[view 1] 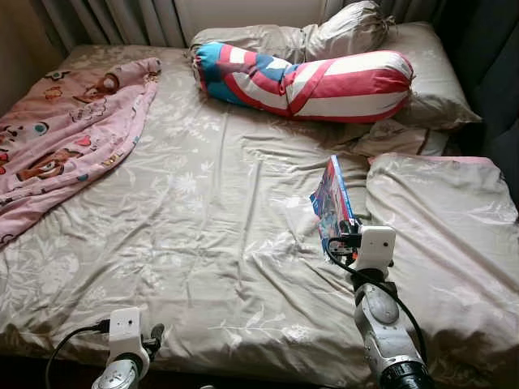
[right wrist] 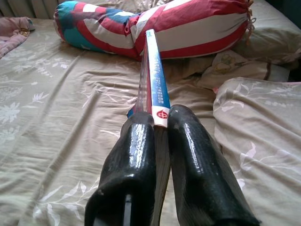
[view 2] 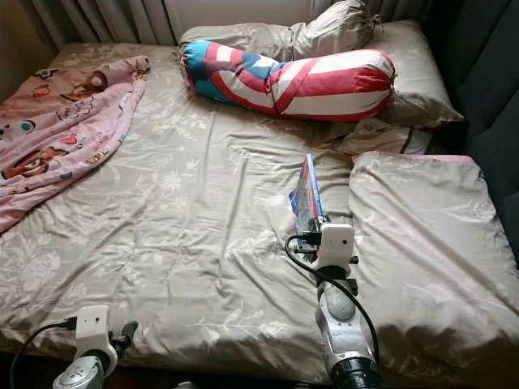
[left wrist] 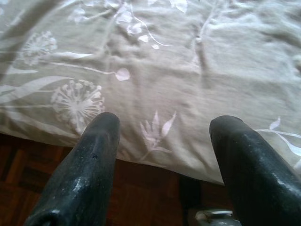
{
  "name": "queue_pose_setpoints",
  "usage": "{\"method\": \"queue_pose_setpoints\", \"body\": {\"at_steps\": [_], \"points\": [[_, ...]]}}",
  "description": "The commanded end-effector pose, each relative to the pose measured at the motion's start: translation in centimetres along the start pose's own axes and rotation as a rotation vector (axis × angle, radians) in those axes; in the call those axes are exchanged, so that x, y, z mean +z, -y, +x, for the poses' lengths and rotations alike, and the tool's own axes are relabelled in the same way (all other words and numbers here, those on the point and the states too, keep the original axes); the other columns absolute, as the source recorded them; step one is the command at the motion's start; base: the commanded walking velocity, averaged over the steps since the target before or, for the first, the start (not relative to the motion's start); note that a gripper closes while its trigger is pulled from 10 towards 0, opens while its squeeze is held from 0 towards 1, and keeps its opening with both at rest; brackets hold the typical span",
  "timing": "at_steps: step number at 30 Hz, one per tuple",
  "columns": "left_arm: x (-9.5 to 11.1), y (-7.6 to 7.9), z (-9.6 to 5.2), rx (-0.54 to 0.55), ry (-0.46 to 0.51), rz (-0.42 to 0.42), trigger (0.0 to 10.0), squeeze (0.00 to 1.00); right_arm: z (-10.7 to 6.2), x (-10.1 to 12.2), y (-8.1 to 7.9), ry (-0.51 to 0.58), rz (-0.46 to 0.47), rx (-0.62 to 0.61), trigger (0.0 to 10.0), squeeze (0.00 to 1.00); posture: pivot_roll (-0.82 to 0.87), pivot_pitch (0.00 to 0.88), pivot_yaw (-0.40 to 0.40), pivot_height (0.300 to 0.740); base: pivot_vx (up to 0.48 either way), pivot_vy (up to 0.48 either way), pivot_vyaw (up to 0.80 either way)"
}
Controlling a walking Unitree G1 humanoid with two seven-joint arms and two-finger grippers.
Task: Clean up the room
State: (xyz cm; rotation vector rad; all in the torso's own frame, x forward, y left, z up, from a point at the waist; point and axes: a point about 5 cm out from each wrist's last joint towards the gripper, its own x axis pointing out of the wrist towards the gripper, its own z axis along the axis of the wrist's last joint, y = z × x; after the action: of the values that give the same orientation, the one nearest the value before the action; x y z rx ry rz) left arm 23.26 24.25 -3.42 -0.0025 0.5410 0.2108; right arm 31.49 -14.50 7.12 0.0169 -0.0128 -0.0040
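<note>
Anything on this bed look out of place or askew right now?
The book stands on edge above the sheet, clamped in the right gripper. The pink blanket lies crumpled at the bed's left edge, and the striped bolster sits aslant across the pillows.

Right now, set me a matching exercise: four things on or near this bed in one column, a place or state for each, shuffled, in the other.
Things:
1. book
2. bolster
3. pink blanket
4. left end effector

Places or states:
A. open, at the bed's near edge
B. spread over the bed's far left corner
C. held on edge, clamped in the right end effector
D. lying across the head of the bed, striped red, white and blue

Pairs: 1-C, 2-D, 3-B, 4-A
</note>
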Motion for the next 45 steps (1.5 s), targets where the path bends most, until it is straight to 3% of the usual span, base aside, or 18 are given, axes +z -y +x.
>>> {"method": "queue_pose_setpoints", "body": {"at_steps": [1, 7, 20, 45], "points": [[-0.7, 0.2, -0.3, -0.003, -0.016, 0.007, 10.0, 0.00, 0.0, 0.7, 0.0, 0.048, 0.005, 0.002, 10.0, 0.00, -0.02, 0.218, 0.007, 0.740, 0.000, 0.000, 0.00], [-0.1, 1.4, -0.1, -0.026, 0.026, 0.025, 10.0, 0.00, 0.1, 1.0, -0.3, 0.063, 0.014, 0.016, 10.0, 0.00, -0.02, 0.212, 0.007, 0.740, 0.000, 0.000, 0.00], [0.9, 2.5, 0.1, -0.056, 0.088, 0.025, 10.0, 0.00, 0.0, 0.8, -0.4, 0.059, 0.000, 0.024, 10.0, 0.00, -0.02, 0.194, 0.009, 0.666, 0.000, 0.000, 0.00], [2.1, 3.1, 0.3, -0.073, 0.153, 0.012, 10.0, 0.00, -0.2, 0.4, -0.4, 0.040, -0.005, 0.029, 10.0, 0.00, -0.02, 0.196, 0.007, 0.646, 0.000, 0.000, 0.00]]}}
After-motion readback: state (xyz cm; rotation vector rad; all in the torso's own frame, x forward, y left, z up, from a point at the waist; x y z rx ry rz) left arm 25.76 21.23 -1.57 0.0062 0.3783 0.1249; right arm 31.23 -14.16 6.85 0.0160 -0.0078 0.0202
